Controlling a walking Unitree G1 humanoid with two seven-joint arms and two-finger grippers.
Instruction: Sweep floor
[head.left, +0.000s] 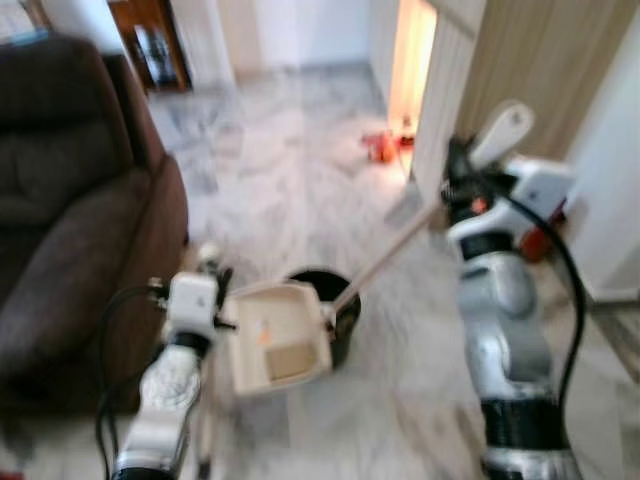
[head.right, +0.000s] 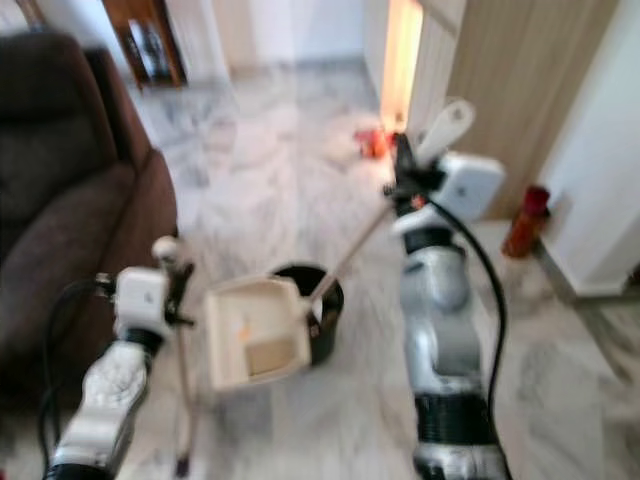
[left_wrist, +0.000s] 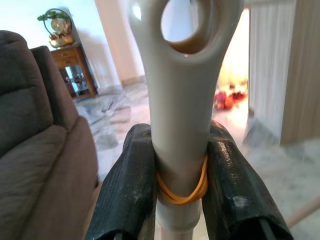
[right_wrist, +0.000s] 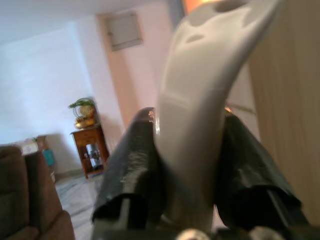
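Left eye view: on the pale grey-veined marble floor (head.left: 280, 160) a cream plastic dustpan (head.left: 275, 345) sits tipped up beside a round black bin (head.left: 335, 305), just right of the dark brown upholstered sofa (head.left: 70, 200). The left gripper (head.left: 208, 262) is low on the left, next to the broom's thin upright handle pole (head.left: 205, 440). The dustpan's long pale stick (head.left: 385, 258) slants from the bin area up to the right gripper (head.left: 462, 165), raised near the beige ribbed wall panel (head.left: 540, 70), with the stick's grey looped end (head.left: 505, 130) poking above it.

Right eye view: same layout, blurred; a small red object (head.right: 527, 222) stands by the wall at the right.

Left wrist view: both black fingers (left_wrist: 131, 185) are clenched on the grey plastic handle tip (left_wrist: 182, 100) with its hanging hole, an orange rubber band (left_wrist: 181, 192) wrapped just below.

Right wrist view: the black fingers (right_wrist: 131, 167) are clamped against the curved grey handle end (right_wrist: 200, 110); a wooden side table (right_wrist: 90, 150) stands far behind
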